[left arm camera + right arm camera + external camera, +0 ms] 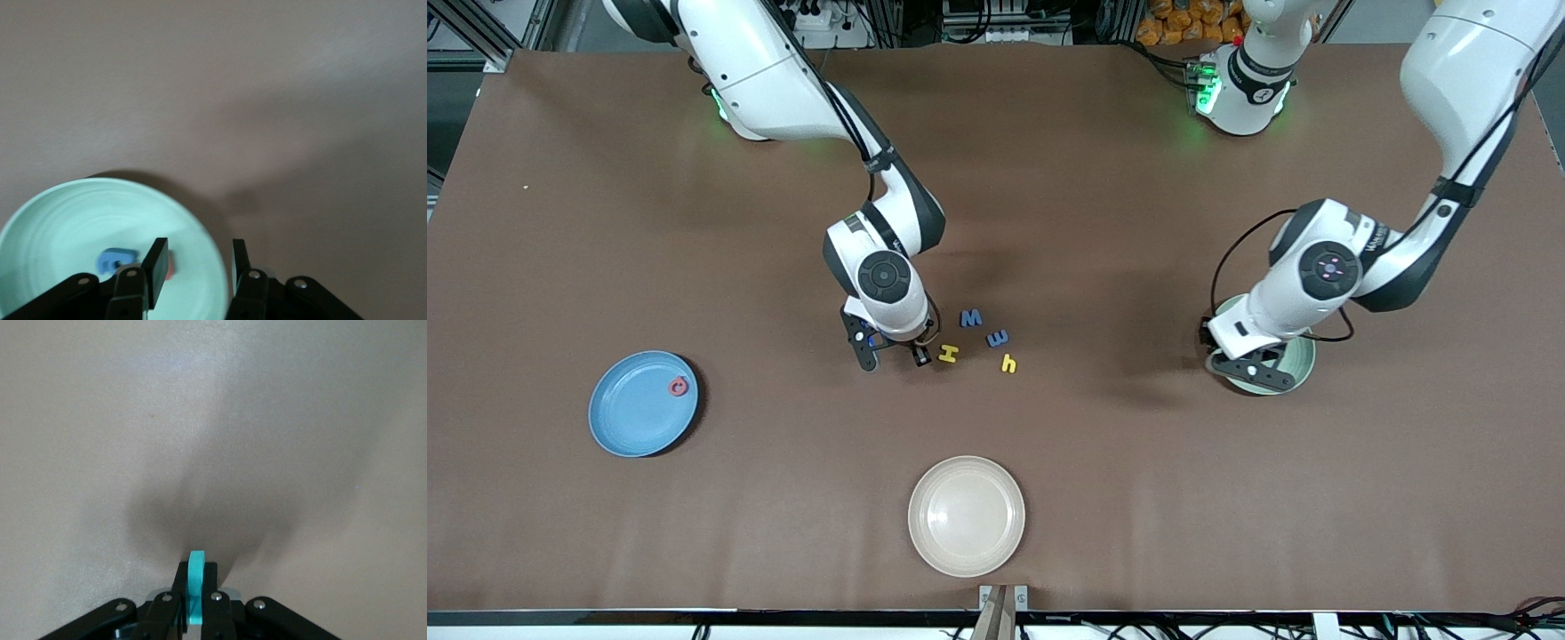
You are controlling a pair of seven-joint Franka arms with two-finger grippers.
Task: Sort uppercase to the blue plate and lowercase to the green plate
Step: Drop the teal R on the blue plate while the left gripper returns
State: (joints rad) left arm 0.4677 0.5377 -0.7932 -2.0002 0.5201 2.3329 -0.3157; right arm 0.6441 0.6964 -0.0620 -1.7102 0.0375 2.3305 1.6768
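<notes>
Front view: right pincer (891,354) is seen low beside the yellow H (948,354); red Q (679,387) lies on the blue plate (631,418).
Left wrist view: left pincer (199,265) is held parted over the green plate (60,227); blue letter (115,260) lies in it.
Right wrist view: teal letter (195,583) is clenched upright between the right pincer's fingers (209,587).

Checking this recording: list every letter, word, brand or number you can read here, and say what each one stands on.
"H": yellow foam letter on the table, beside the right gripper.
"h": smaller yellow letter on the table.
"M" or "W": blue letter on the table; orientation unclear.
"m" or "w": smaller blue letter on the table; orientation unclear.
Red letter on the blue plate: too small to read.
Lettering on the left arm's wrist: too blurred to read.
</notes>
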